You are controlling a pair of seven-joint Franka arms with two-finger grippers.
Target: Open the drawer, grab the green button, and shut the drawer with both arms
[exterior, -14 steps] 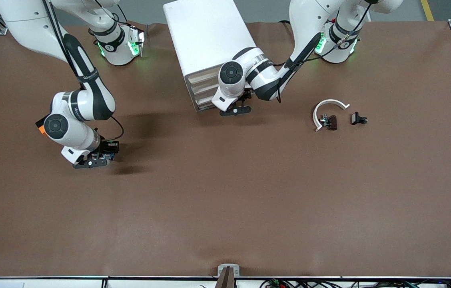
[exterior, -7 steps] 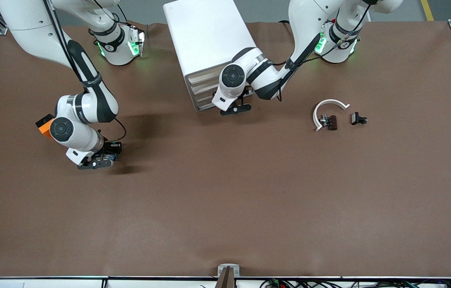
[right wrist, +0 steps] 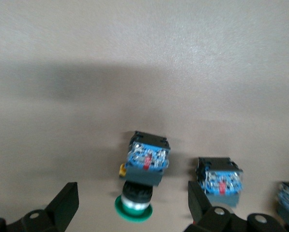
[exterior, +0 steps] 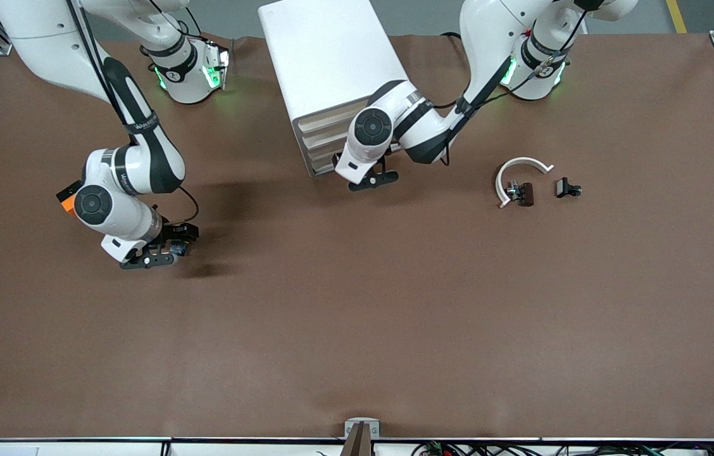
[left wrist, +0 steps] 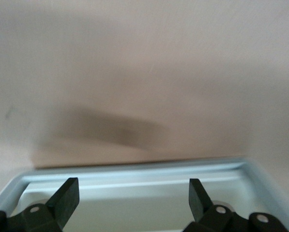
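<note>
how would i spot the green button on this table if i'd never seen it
Find the right gripper low over the table's right-arm end. The button lies under its open fingers, blue-and-black body with a round green cap; the blue block beside it shows no cap.

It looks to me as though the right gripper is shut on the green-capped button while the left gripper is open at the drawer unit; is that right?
Not quite: the right gripper is open, and the green-capped button lies free on the table between its spread fingers, as the right wrist view shows. The left gripper is indeed open at the drawer unit.
</note>
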